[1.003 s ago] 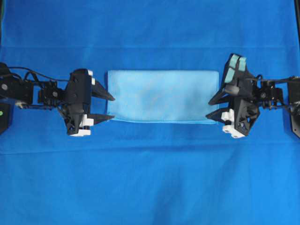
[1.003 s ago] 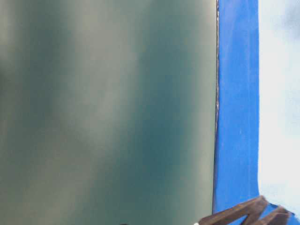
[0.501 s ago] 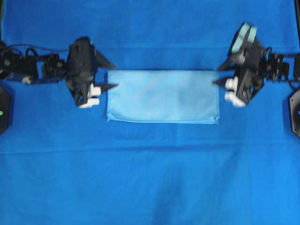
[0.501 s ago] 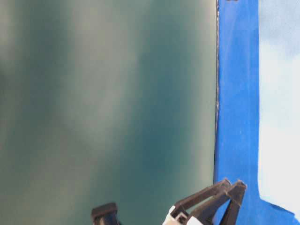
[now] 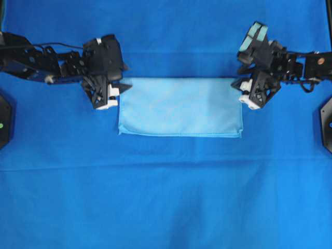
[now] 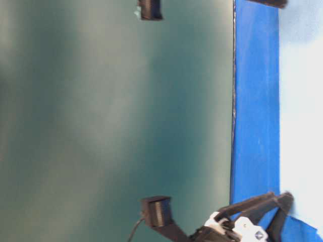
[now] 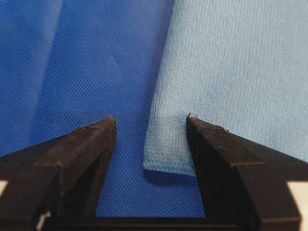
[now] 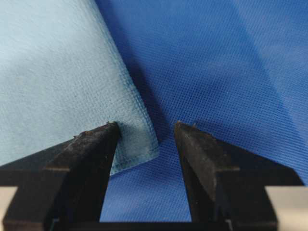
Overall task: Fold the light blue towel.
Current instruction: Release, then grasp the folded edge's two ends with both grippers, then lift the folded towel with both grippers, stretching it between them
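Risk first: I could pinch only the top layer of the light blue towel (image 5: 180,107), or snag the table covering (image 5: 166,197) beneath, leaving the fold crooked. Left gripper (image 7: 150,126) stands open astride the towel's far left corner; right gripper (image 8: 144,131) stands open astride the far right corner. Contact is hard to judge; neither seems to grip.
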You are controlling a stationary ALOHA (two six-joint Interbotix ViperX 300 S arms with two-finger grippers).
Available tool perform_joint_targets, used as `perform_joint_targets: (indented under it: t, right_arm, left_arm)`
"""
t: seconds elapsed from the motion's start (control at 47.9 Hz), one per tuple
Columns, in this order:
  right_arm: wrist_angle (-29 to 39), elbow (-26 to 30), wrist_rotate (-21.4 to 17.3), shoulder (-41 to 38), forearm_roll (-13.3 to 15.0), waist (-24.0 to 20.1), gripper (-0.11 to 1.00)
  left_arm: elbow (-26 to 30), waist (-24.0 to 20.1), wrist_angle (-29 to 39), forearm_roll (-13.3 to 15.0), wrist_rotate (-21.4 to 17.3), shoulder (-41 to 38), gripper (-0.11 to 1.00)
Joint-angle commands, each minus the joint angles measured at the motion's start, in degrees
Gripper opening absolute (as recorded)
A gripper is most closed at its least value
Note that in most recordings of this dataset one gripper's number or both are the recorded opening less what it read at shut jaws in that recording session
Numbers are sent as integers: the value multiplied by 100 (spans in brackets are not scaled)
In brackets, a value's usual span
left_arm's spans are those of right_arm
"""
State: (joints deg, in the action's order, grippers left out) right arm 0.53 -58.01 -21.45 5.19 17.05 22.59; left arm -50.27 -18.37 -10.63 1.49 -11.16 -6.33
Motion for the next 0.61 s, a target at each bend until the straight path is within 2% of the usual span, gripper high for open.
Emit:
perform_joint_targets:
  t: [0.0, 0.146, 0.272, 0.334, 0.48, 0.585]
  right_arm:
    - [-97, 114, 9, -114, 18, 35, 56]
    - [-114, 105, 18, -220, 26, 53, 55]
    - [-105, 70, 26, -211, 44, 53, 49]
    - [-105, 62, 26, -211, 70, 53, 40]
    - [-88, 18, 26, -167, 97, 0, 4]
    - [-105, -35, 26, -132, 97, -9, 2]
  left_arm:
    - [97, -44, -123, 9, 9, -88, 56]
    - [88, -62, -123, 9, 9, -193, 52]
    - [44, -62, -9, 9, 26, -193, 39]
    - [35, -53, 105, 9, 26, -185, 28]
    - [35, 0, 387, 9, 26, -176, 6]
    - [62, 44, 527, 9, 35, -167, 3]
